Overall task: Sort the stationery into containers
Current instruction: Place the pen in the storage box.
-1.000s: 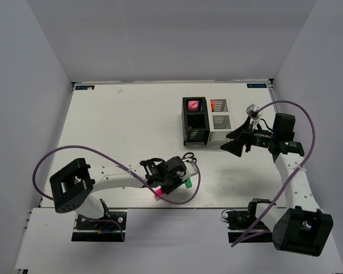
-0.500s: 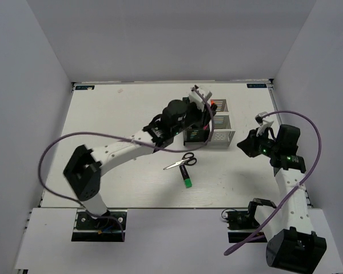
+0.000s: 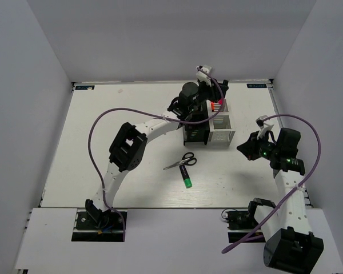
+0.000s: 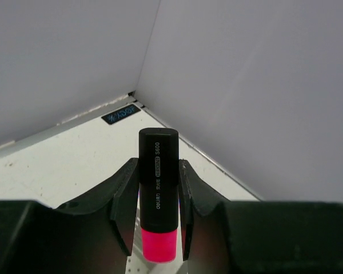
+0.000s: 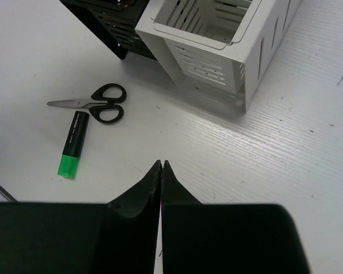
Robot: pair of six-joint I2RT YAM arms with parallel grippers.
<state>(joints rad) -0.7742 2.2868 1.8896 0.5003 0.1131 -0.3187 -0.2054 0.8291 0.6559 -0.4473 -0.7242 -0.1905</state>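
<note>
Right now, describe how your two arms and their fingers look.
Both the left arm and right arm have white links with chunky black joints. A purple cable loops along each. The left fingers and right fingers are black, tapering wedges.

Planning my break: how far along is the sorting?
Done: something orange sits in the white organizer. In hand: the left gripper holds a pink-capped highlighter, raised near it. Left: scissors and green-capped highlighter lie on the table; the right gripper is shut, empty.
</note>
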